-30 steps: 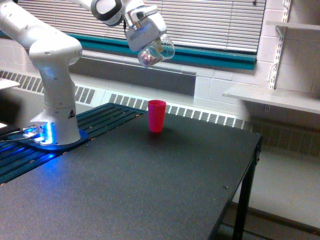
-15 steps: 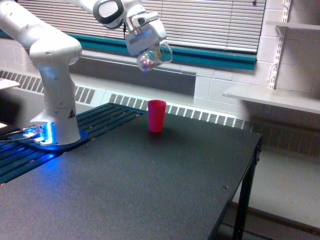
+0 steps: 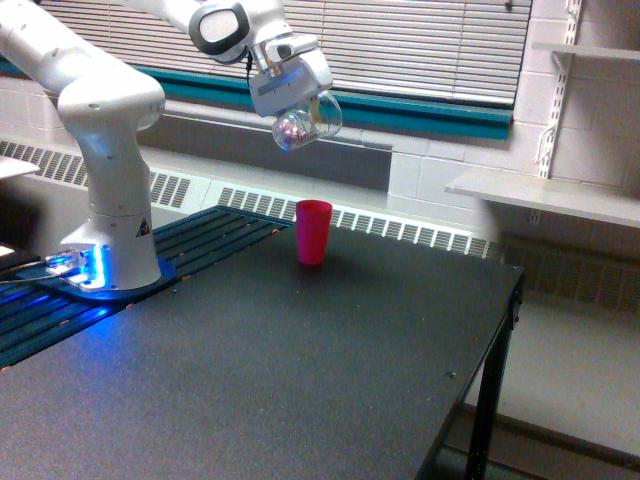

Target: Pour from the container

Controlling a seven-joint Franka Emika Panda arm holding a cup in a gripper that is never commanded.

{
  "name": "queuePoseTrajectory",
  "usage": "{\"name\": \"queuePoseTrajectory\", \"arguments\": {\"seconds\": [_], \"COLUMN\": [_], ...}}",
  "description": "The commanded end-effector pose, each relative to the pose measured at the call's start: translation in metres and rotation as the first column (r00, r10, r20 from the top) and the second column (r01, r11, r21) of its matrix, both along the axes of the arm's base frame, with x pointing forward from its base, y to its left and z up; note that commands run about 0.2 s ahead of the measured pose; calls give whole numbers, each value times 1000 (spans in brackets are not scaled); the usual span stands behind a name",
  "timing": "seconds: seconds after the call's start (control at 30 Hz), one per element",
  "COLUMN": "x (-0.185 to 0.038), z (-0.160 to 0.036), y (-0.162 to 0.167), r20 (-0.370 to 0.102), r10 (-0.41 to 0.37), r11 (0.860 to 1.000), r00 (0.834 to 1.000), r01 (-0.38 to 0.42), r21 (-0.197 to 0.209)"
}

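While tilted, gripper (image 3: 300, 103) clamps container (image 3: 305, 122) above pink cup (image 3: 313, 231).

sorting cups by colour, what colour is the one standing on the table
Bright pink, opaque: the pink cup, clearest in the exterior view, the only view.

The container (image 3: 305, 122) in my pincer (image 3: 300, 105) is a small clear plastic cup, see-through enough that pinkish-white pieces show inside it. I hold it high in the air, well above the worktop (image 3: 300, 370), tipped far over onto its side so its axis runs nearly level. The pieces sit bunched at the end toward the exterior view's left, the lower end. It hangs in front of the teal window sill and the wall below it, above and slightly to the exterior view's left of the pink cup (image 3: 313, 231).
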State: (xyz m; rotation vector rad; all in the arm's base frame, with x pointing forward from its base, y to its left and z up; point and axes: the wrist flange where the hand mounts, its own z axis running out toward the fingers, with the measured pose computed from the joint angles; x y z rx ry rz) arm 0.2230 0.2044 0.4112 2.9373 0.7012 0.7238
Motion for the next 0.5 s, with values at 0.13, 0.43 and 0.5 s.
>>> {"name": "queuePoseTrajectory", "arguments": {"seconds": [0.13, 0.43, 0.5], "x": [-3, -8, -9], "z": [-20, -31, -34], "y": [-8, -4, -2], "r20": [-33, -46, -52], "r10": [21, 26, 28], "r11": [998, 996, 995], "r00": [999, 999, 998], "r01": [-23, -30, -33], "r21": [-60, -87, -94]}}
